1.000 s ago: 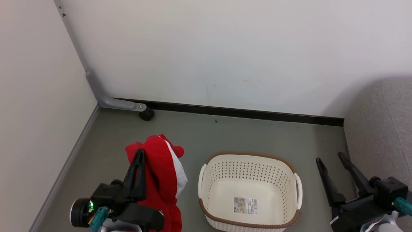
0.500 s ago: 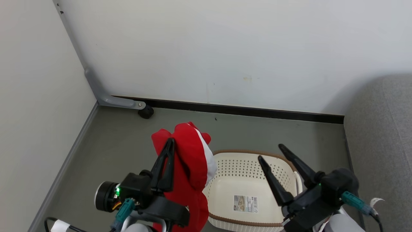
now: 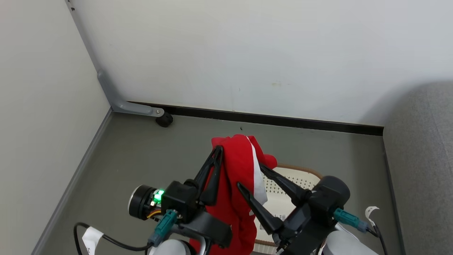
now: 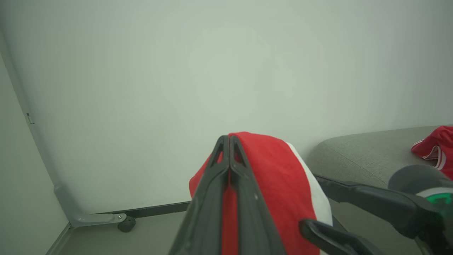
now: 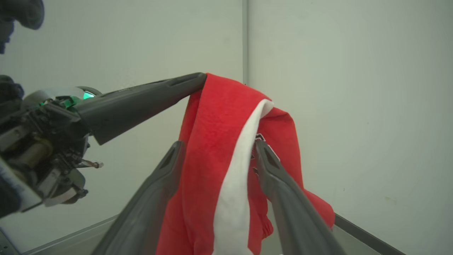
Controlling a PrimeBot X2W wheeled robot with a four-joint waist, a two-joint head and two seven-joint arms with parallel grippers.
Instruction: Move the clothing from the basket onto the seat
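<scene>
Hanging from the left claw (image 3: pixel 218 150), the clothing (image 3: pixel 237 166) is draping down in a long red fold with its white stripe showing. The left claw is pinching it tight near the top, its two fingers pressed together with fabric between them, as the left wrist view (image 4: pixel 226 140) is showing plainly. The right claw (image 3: pixel 250 175) is standing wide open with one finger on either side of the hanging cloth, gripping nothing; the right wrist view (image 5: pixel 218 144) is showing the fabric running down between its spread fingers.

Judging by this, the first half of the job is looking done: the clothing is up out of the basket (image 3: pixel 300 167) and hanging in the air over the basket's left side. The carry and the release are what is remaining, since the seat (image 3: pixel 417 159) is lying well apart, off to the robot's right. A second red garment (image 4: pixel 433 147) is lying on the seat. Whether anything more is waiting inside the basket I cannot tell, as the arms are covering most of it.

Around the work, a grey floor (image 3: pixel 141 152) is meeting a pale wall (image 3: pixel 247 53), and a grey bracket (image 3: pixel 124 104) with a small black castor (image 3: pixel 164 119) is sitting in the corner, clear of everything. Standing in the way, I am judging, is the right claw itself, between the cloth and the seat, and the low-hanging tail may be dragging across the basket rim during the swing over.
</scene>
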